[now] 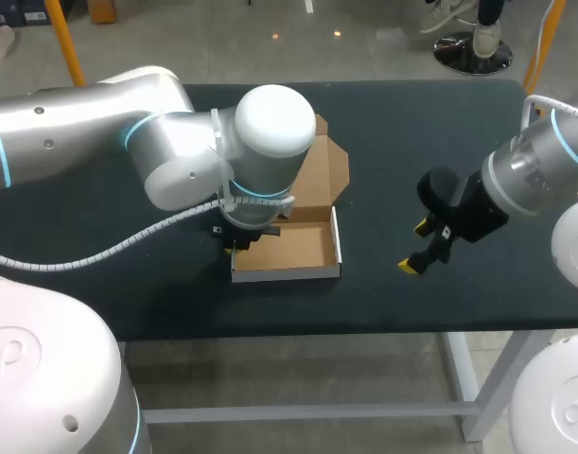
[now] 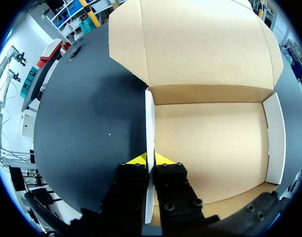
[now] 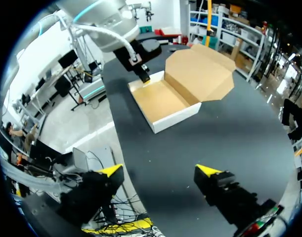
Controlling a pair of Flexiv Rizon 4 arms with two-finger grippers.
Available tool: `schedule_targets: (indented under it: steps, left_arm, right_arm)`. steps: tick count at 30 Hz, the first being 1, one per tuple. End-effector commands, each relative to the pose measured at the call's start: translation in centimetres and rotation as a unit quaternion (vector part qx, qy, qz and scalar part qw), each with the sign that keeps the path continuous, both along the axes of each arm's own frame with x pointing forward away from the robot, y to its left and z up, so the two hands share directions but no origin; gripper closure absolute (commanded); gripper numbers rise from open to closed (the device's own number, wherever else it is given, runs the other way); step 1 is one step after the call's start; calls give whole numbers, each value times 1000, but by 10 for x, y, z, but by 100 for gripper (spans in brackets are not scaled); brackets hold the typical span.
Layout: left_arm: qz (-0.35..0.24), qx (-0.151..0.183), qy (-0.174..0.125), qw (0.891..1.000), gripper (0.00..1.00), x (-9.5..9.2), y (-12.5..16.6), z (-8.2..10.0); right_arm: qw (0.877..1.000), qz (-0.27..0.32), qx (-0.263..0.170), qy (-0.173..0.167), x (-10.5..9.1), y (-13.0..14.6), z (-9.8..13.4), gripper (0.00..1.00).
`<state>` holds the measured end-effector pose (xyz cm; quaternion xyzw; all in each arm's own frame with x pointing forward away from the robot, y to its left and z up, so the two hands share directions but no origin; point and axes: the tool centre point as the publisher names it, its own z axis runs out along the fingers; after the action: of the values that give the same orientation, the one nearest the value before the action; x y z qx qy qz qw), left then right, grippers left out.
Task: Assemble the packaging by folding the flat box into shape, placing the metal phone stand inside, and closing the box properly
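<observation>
The cardboard box (image 1: pixel 287 274) stands folded into an open tray on the dark table, its lid flap (image 1: pixel 319 175) lying back behind it. The tray is empty inside. My left gripper (image 2: pixel 151 159) is shut on the box's white left side wall (image 2: pixel 150 118), one yellow tip on each face. In the head view my left wrist covers that corner of the box. My right gripper (image 1: pixel 416 248) hangs open over bare table to the right of the box, nothing between its fingers. From the right wrist view the box (image 3: pixel 163 101) lies well ahead of the right gripper (image 3: pixel 158 170). No metal phone stand shows in any view.
The dark table (image 1: pixel 411 123) runs bare to the right of and behind the box. Its front edge lies a short way in front of the box. My left arm spans the table's left half.
</observation>
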<state>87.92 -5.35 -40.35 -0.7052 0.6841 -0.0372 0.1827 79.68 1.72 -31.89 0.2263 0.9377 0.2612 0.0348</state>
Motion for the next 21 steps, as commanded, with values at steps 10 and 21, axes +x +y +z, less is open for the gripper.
schedule_targets:
  steps: [10,21]
  left_arm:
    - [-43,-102,-9,994,16,-12,7,6]
    - [-117,-251,-15,961,0,-36,7,51]
  right_arm:
    - [1000,2,0,3,-1,0,3,0]
    - [1000,-13,7,3,-1,-3,6,0]
